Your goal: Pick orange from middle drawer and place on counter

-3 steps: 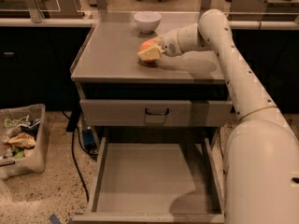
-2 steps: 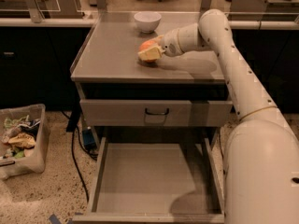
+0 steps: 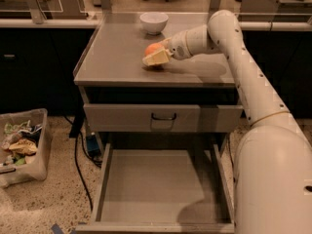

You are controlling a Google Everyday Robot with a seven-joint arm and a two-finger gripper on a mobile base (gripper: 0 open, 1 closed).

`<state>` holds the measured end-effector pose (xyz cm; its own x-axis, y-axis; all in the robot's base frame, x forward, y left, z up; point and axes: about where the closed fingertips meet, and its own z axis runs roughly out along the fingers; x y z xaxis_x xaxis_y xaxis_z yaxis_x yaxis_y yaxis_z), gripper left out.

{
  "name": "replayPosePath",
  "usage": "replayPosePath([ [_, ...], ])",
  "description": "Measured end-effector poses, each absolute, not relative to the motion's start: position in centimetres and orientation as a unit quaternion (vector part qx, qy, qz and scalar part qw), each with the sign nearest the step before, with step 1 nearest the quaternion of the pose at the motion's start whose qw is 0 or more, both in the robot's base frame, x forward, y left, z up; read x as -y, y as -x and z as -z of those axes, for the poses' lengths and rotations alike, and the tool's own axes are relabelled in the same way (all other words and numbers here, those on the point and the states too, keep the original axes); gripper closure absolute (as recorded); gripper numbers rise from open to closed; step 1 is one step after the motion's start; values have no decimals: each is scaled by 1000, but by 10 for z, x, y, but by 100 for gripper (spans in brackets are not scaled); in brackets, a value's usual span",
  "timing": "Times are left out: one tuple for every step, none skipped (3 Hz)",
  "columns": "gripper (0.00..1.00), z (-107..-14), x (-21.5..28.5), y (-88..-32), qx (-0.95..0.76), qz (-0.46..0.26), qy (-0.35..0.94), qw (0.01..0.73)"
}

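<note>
I am watching the gripper (image 3: 157,57) first. It is sitting low over the middle of the counter (image 3: 112,62), reaching in from the right. It looks like it is opening around the orange (image 3: 151,48), with one pale finger lying across the near side of the fruit. So the orange is sitting right inside the gripper, at its left tip. It seems to be touching the counter, or nearly. The bowl (image 3: 153,22) is standing farther back, apart from them. The drawer (image 3: 156,189) below is hanging open with nothing in it. I am thinking the next move is pulling back to the right.
</note>
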<state>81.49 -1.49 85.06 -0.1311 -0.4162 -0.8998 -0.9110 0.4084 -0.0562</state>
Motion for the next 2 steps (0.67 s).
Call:
replayPosePath([
  [0,-851,15,-815,-702,-269,473,460],
  [0,-851,15,-815,-702,-269,473,460],
])
